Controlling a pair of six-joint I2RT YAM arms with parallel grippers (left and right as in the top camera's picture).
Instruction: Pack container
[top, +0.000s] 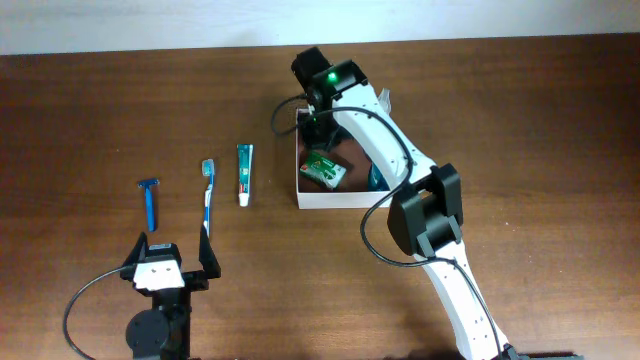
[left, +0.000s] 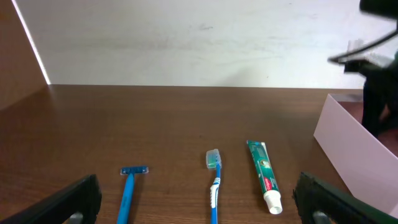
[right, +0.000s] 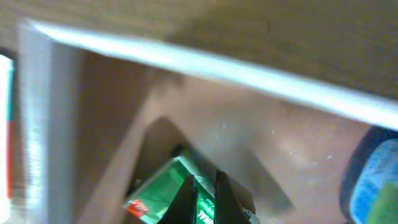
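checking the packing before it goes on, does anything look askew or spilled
Nothing spilled or damaged. The flat green packet lies diagonally in the white-walled square container. The blue razor, blue toothbrush and green-and-white toothpaste tube lie roughly parallel on the brown table.

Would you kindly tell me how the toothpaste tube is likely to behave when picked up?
The toothpaste tube looks small and thin, so probably light. Its flattened body lies flat on the table, so it likely will not roll, but may dent when squeezed. The white cap end looks stiffer.
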